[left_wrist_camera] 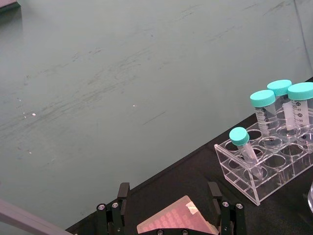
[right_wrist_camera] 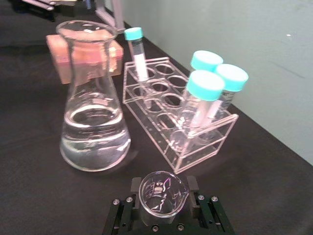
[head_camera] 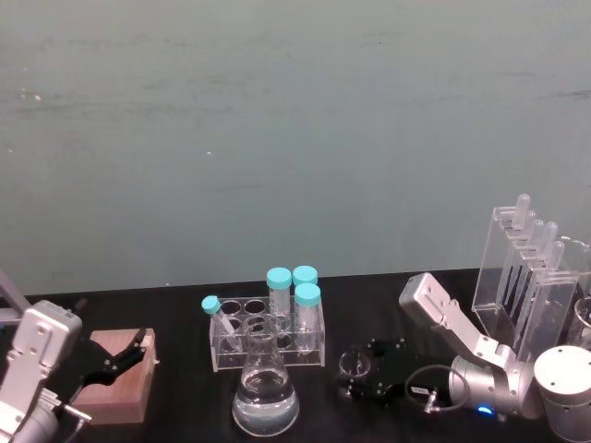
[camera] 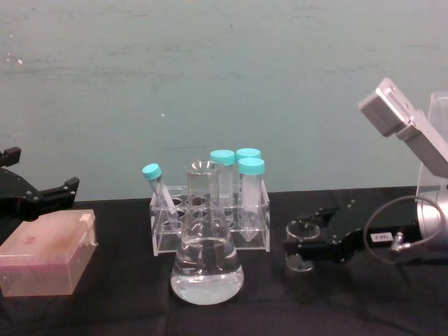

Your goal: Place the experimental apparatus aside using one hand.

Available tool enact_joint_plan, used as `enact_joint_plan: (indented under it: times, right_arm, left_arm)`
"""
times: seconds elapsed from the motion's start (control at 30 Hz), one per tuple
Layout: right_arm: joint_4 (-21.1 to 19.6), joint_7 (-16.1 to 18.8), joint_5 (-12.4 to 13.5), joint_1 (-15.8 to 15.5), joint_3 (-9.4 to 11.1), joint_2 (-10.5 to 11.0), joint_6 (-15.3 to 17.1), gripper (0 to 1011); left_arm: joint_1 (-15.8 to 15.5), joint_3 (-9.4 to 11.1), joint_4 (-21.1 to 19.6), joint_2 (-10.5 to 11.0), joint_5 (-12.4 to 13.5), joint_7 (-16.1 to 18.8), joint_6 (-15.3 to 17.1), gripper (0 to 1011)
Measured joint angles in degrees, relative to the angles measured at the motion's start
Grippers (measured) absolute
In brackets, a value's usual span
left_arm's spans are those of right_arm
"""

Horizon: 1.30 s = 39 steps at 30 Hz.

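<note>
The right gripper (right_wrist_camera: 163, 190) had its fingers (right_wrist_camera: 191, 187) closed against both sides of the small glass beaker (right_wrist_camera: 161, 196). The beaker sat low over the black tabletop (camera: 119, 315), just right of the conical flask (camera: 207, 262) of clear liquid and near the right end of the test-tube rack (head_camera: 268, 340). The pipette stand (head_camera: 524, 268) stood at the far right, behind that arm. The left gripper (left_wrist_camera: 168, 196) hung wide open over a pink box (camera: 43, 253), well apart from the glassware. To carry the beaker aside well, the grip probably needed to be light but firm and the beaker kept upright. The path should have led rightward, away from the flask, since a sideways brush could tip it and spill.
</note>
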Motion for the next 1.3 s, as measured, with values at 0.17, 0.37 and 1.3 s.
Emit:
enact_joint_plan:
  times: [0.17,0.37,1.3]
  right_arm:
    - [0.38,-1.76,-0.05,0.04,1.13,-0.41,0.41,556]
    - [1.49,-3.38,-0.21,0.49,2.34,-0.85,0.37,554]
    - [5.03,-14.79,-2.86,0.9,9.5,-4.67,1.27,556]
  left_arm:
    - [0.0,0.0,0.0,0.0,0.0,0.0,0.0,1000]
    - [0.01,0.0,0.0,0.0,0.0,0.0,0.0,1000]
    - [0.0,0.0,0.0,0.0,0.0,0.0,0.0,1000]
